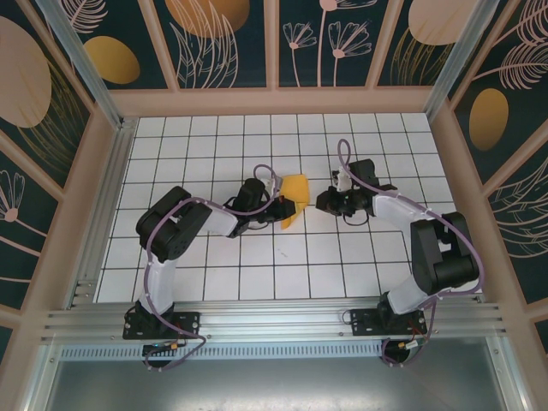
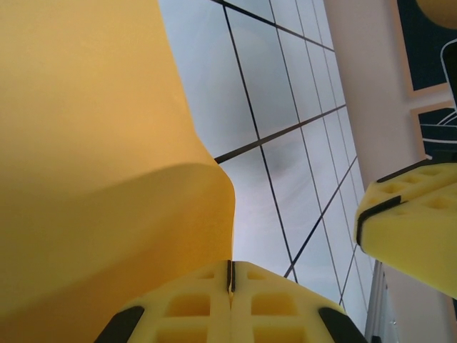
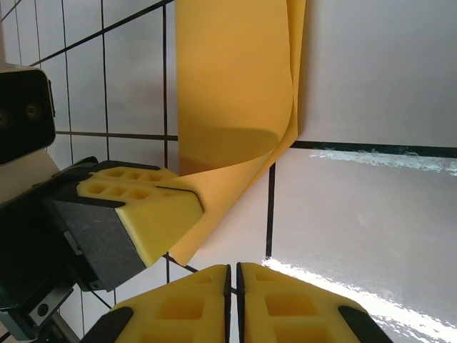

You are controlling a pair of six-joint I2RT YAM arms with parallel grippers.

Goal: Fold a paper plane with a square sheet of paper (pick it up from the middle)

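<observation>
Top view: the left jaws are pinching the orange sheet (image 1: pixel 296 195) over the middle of the white tiled surface (image 1: pixel 223 274), probably to raise it for the next fold. The right jaws are hovering just beside the sheet's right edge.

Left wrist view: the left jaws are pressing fully together, with the sheet (image 2: pixel 93 143) curling up beside them. One yellow pad (image 2: pixel 410 221) of the right jaws is waiting nearby.

Right wrist view: the right jaws are sitting nearly shut and gripping nothing, while the left jaws are clamping the lower corner of the curled sheet (image 3: pixel 228 93).
</observation>
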